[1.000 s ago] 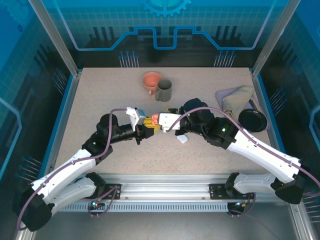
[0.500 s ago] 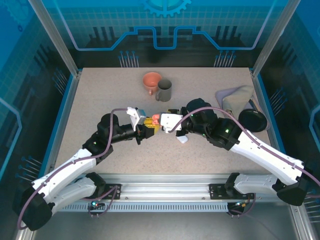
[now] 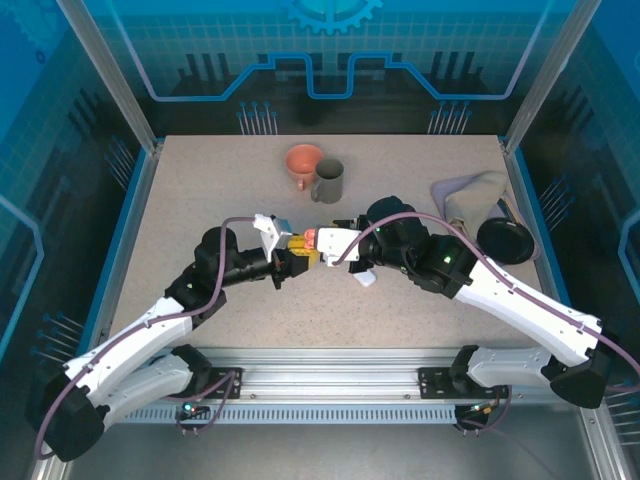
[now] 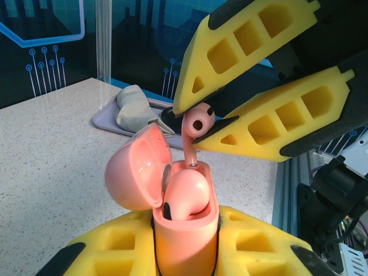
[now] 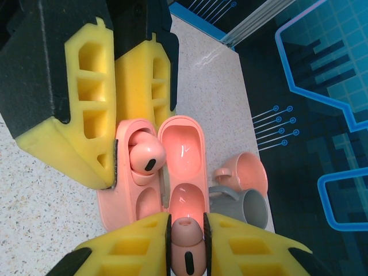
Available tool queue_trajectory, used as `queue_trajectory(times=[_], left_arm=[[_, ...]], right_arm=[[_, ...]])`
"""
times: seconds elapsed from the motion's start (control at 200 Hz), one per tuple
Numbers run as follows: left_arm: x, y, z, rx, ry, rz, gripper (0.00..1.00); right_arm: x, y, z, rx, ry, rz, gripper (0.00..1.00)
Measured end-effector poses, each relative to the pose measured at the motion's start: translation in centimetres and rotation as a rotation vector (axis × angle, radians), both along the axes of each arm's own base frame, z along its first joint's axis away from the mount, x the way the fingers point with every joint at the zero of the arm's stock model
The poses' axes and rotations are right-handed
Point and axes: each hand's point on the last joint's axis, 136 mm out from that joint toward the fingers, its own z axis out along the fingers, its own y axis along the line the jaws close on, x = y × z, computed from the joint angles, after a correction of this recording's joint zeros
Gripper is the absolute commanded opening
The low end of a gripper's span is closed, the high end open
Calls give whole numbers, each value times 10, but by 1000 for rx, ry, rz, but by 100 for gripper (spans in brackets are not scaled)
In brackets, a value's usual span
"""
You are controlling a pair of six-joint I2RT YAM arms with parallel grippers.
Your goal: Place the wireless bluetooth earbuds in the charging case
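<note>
My left gripper (image 4: 185, 250) is shut on a salmon-pink charging case (image 4: 187, 230), held upright with its lid (image 4: 138, 167) swung open. One pink earbud (image 4: 184, 192) sits in a slot of the case. My right gripper (image 5: 187, 244) is shut on a second pink earbud (image 5: 187, 241), stem down. In the left wrist view this earbud (image 4: 198, 121) hangs just above the case, its stem tip at the rim of the empty slot. From above, both grippers (image 3: 290, 255) (image 3: 318, 240) meet at mid-table.
A pink mug (image 3: 303, 163) and a grey mug (image 3: 328, 181) stand behind the grippers. A small white object (image 3: 365, 279) lies under the right arm. A grey cloth (image 3: 470, 195) and a black dish (image 3: 508, 240) sit at the right edge.
The right arm has wobbled slightly around the case. Both grips are unchanged and the left arm has stayed put.
</note>
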Motion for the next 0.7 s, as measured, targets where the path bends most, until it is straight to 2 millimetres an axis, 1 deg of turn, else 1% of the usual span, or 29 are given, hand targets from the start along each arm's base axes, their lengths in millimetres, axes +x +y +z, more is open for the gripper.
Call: queue_trajectory(times=[0.41, 0.7], left_arm=[[0, 0, 0, 1, 1, 0, 0], [-1, 0, -2, 6, 9, -3, 0]], right_arm=[[2, 3, -7, -17, 11, 4, 22], [-4, 6, -10, -1, 55, 28, 22]])
